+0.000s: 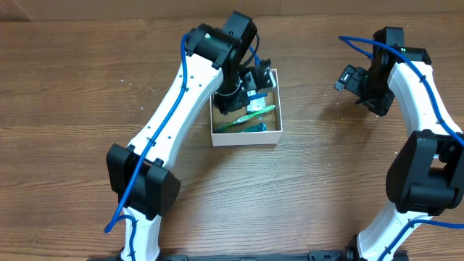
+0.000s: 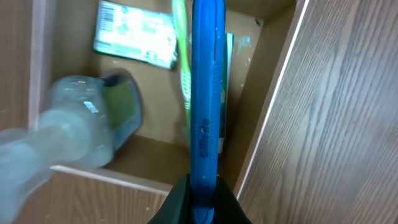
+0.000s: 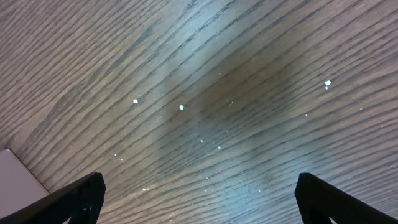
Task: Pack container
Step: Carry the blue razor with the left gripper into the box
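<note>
Wood-grain table; left gripper clamps blue handle over container; right gripper spread.

Print on the green-white packet is unreadable; blue handle reads 'Gillette'

Right hand, fingers wide apart, hangs over speckled wooden table; a white corner, possibly the container, lower left.

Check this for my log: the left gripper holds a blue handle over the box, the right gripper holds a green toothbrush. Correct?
No. The right gripper holds nothing; the right wrist view shows it open over the table. The left gripper holds the blue handle over the box.
</note>
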Controlling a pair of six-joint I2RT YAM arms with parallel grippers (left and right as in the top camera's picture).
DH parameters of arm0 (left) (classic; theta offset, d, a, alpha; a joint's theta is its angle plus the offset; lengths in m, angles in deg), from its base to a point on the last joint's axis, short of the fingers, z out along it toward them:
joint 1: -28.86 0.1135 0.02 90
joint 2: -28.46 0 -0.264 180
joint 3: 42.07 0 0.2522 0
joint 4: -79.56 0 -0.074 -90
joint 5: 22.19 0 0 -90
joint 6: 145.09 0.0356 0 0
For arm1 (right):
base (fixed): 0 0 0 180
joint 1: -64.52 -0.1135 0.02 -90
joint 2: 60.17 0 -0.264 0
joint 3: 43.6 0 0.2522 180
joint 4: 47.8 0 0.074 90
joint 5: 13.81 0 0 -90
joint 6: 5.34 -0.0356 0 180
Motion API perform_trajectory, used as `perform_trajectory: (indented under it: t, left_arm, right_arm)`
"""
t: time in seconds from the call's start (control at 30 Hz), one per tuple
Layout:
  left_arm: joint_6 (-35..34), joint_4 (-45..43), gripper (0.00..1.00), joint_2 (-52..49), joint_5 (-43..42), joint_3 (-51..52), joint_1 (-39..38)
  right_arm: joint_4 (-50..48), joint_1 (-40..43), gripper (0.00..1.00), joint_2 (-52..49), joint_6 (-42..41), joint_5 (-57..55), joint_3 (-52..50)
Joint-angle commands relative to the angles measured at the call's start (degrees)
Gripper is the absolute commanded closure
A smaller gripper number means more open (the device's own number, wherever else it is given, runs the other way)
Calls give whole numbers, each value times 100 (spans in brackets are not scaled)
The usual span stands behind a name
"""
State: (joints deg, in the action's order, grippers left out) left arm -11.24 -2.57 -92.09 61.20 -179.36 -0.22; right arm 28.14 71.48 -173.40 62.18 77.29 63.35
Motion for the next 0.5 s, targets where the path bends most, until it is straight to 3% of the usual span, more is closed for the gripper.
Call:
perform_trajectory:
  t: [0.0,0.37,0.43,0.47]
  left_arm:
    - [291,-358,96,-63,-90,610,28]
    - [374,-1646,95,-70,-372,1869,20]
    - [365,-1808,86,-70,-372,1989,17]
    - [326,-1886,77,-70,-372,2033,20]
  right_arm:
    - [-24,-17,0,28,-26,-35,9]
    - [-24,-17,0,28,-26,-35,9]
    - [-24,-17,0,28,-26,-35,9]
    - [-24,-17,0,28,-26,-35,9]
